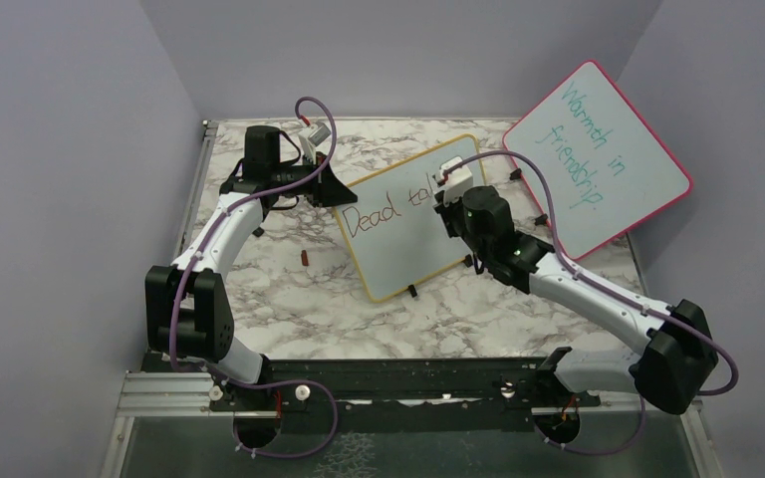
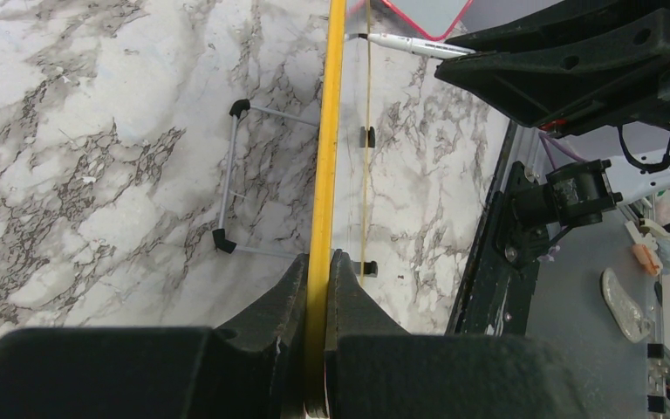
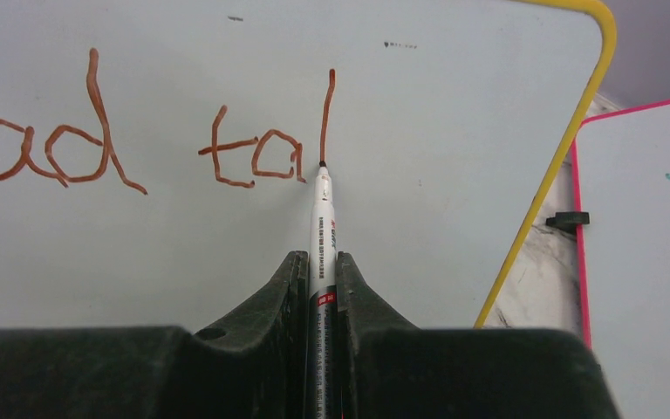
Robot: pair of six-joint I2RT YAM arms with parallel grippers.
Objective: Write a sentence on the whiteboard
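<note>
A: Which step is in hand?

B: The sentence is partly written. "Dead ta" and one upright stroke can be read on the whiteboard, which is propped tilted at mid-bench, beside the pink-framed board. The marker is clamped in the right hand, its tip touching the foot of that stroke.

A: And the board itself?

B: Its yellow edge is pinched by the left hand, so it is steadied.

A: What is called for next?

B: Judged from the letters, the stroke's side arms are to be added, pressure being kept light so the board is not pushed back.
</note>
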